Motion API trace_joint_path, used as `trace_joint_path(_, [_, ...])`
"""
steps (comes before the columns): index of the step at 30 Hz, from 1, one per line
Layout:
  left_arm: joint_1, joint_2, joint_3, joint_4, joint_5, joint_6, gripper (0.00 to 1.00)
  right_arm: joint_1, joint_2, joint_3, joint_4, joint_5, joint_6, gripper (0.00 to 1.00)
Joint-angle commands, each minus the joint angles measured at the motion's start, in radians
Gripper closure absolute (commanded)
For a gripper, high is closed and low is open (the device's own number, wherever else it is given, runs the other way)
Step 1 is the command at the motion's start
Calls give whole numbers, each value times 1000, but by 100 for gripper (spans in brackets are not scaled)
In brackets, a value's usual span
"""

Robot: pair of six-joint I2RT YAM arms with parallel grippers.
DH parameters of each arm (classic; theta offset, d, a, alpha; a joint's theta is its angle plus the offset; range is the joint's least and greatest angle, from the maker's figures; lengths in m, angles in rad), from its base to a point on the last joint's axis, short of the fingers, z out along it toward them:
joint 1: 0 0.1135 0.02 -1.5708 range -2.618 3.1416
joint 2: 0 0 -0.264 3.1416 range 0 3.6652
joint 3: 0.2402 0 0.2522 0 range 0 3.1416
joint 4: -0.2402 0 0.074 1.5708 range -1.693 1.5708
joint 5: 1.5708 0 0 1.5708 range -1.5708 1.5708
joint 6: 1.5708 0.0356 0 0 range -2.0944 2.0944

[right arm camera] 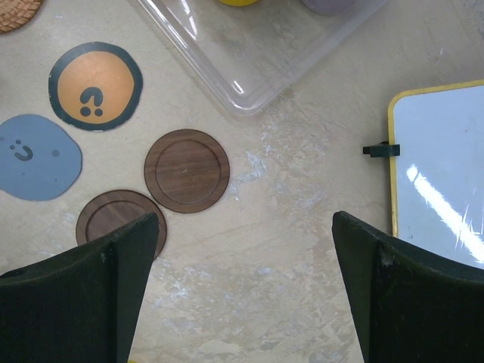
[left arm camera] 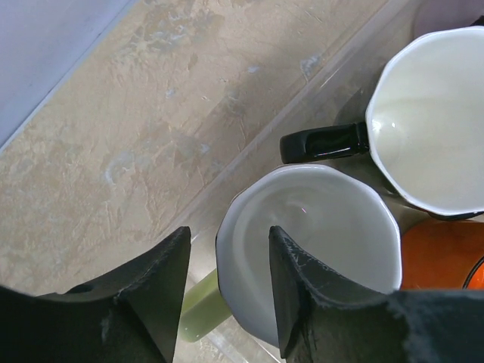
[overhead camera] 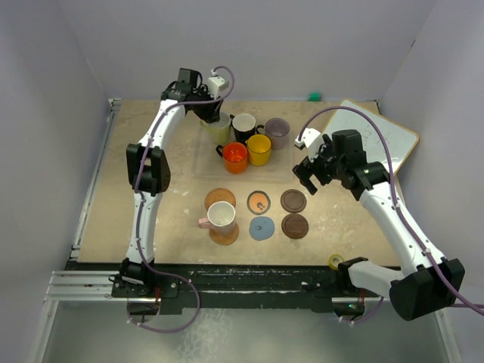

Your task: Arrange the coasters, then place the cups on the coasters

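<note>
My left gripper (overhead camera: 208,113) is open at the back, its jaws straddling the rim of the pale yellow-green cup (left arm camera: 325,219), one finger inside and one outside with a gap. Beside it stand the black cup (left arm camera: 439,128), the mauve-grey cup (overhead camera: 277,132), the red-orange cup (overhead camera: 234,157) and the yellow cup (overhead camera: 259,149). The pink cup (overhead camera: 221,217) sits on an orange-brown coaster (overhead camera: 224,234). Five bare coasters lie nearby, among them two dark brown ones (right arm camera: 187,170) (right arm camera: 113,223). My right gripper (right arm camera: 246,218) hangs open over bare table.
The back cups stand in a clear plastic tray (right arm camera: 249,68). A white board with a yellow edge (overhead camera: 378,136) lies at the right. A small yellow tape roll (overhead camera: 336,262) sits at the near edge. A green object (overhead camera: 314,96) rests by the back wall.
</note>
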Motion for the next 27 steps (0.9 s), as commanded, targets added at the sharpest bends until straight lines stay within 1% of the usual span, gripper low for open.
trace_joint_path(1, [9,4,43,54,44,-17,60,2,4,32,0,-6,-5,1])
trace_joint_path(7, [9,-32,-8,25,-13,-11,73,3,5,32,0,-7,-5,1])
trace_joint_path(10, [9,-66,-47,5,-51,-11,77,2,5,33,0,-7,-5,1])
trace_joint_path(16, [9,-90,-49,-74,-121,-25,84,2,7,35,-5,-13,-6,1])
trace_joint_path(20, [9,-114,-66,-115,-130,-43,89,4,9,36,-7,-16,-6,1])
trace_joint_path(26, [9,-151,-118,-128,-123,-55,97,3,12,39,-13,-23,-5,0])
trace_joint_path(27, [9,-152,-121,-131,-123,-55,97,4,12,39,-13,-23,-5,0])
